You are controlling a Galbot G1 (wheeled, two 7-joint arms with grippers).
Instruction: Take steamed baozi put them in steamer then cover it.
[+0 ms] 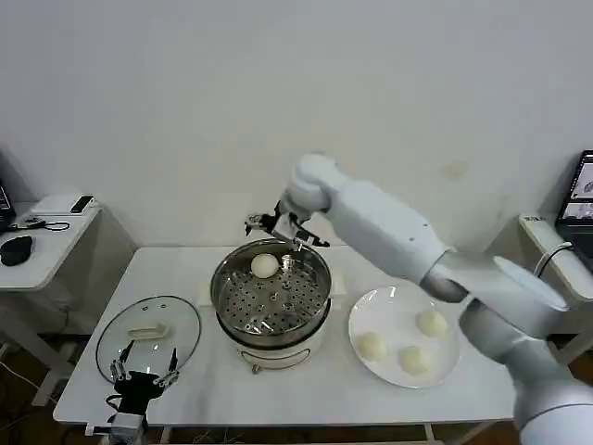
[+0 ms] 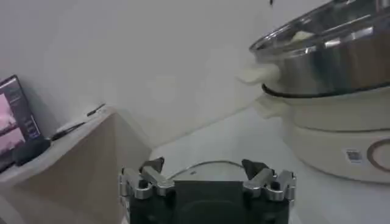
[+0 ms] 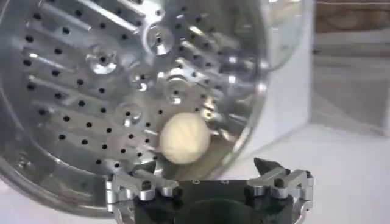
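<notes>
Hovering over the steamer [image 1: 271,298], your right gripper [image 1: 274,226] has fingers apart above one baozi [image 1: 265,266]; left gripper [image 1: 144,377] idles, fingers apart.

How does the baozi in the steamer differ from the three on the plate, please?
The baozi in the steamer lies alone on the steamer's perforated metal tray, below the right pincer; the three baozi on the plate sit grouped on the smooth white plate, unattended. All are round, cream-white buns.
</notes>
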